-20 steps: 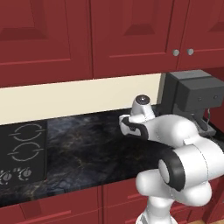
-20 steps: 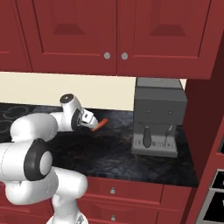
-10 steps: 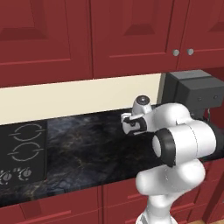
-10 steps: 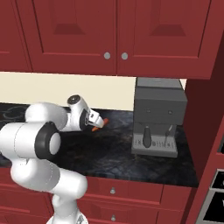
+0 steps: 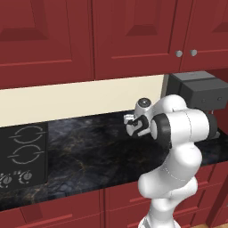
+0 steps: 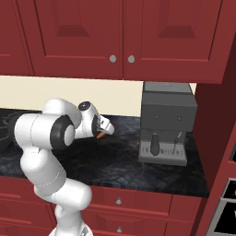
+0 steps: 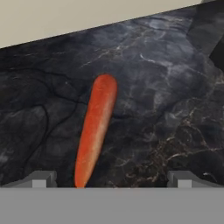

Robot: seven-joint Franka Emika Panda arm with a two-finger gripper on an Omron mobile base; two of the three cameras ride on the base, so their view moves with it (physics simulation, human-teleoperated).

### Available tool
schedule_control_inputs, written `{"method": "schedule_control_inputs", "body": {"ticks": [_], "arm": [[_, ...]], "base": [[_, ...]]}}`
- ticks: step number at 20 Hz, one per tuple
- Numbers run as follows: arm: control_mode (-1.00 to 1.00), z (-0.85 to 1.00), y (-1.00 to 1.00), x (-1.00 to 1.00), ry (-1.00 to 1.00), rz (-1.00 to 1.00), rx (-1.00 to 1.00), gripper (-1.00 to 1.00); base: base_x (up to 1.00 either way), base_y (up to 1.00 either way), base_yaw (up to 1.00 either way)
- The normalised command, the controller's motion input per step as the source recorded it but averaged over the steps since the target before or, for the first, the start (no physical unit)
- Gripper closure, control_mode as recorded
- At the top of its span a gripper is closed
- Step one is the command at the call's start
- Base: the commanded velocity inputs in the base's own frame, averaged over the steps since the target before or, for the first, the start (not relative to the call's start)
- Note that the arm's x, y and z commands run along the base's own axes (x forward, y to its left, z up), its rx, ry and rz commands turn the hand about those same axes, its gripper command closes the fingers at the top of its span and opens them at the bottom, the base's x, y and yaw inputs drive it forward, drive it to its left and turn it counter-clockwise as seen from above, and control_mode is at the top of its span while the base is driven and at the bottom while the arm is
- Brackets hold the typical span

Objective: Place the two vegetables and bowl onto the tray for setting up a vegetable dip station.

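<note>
As the carrot lay centre-frame, our gripper stood wide, empty; next we needed descent, then closing.

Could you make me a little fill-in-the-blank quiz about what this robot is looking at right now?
1. The orange-red carrot lies on the dark marble ____.
2. The gripper hangs above the carrot with its jaws ____.
3. In the right base view, the grey coffee machine stands on the counter to the ____ of the arm.
4. The cupboard doors above the counter are coloured ____.

Missing words: counter; open; right; red
</note>
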Motion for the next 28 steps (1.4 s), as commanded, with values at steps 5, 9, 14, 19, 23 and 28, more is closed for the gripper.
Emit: {"method": "schedule_control_inputs", "body": {"ticks": [5,9,14,19,23,28], "arm": [[-1.0,-0.18,-0.01,0.3,-0.07,0.0,0.0,-1.0],[-1.0,-0.18,0.0,0.3,-0.05,0.0,0.0,-1.0],[-1.0,-0.22,0.0,0.27,0.0,0.0,0.0,-1.0],[-1.0,-0.21,0.0,0.23,0.0,0.0,0.0,-1.0],[-1.0,-0.19,0.0,0.18,0.0,0.0,0.0,-1.0],[-1.0,-0.23,0.0,0.13,0.0,0.0,0.0,-1.0]], "base": [[0.0,0.0,0.0],[0.0,0.0,0.0],[0.0,0.0,0.0],[0.0,0.0,0.0],[0.0,0.0,0.0],[0.0,0.0,0.0]]}}
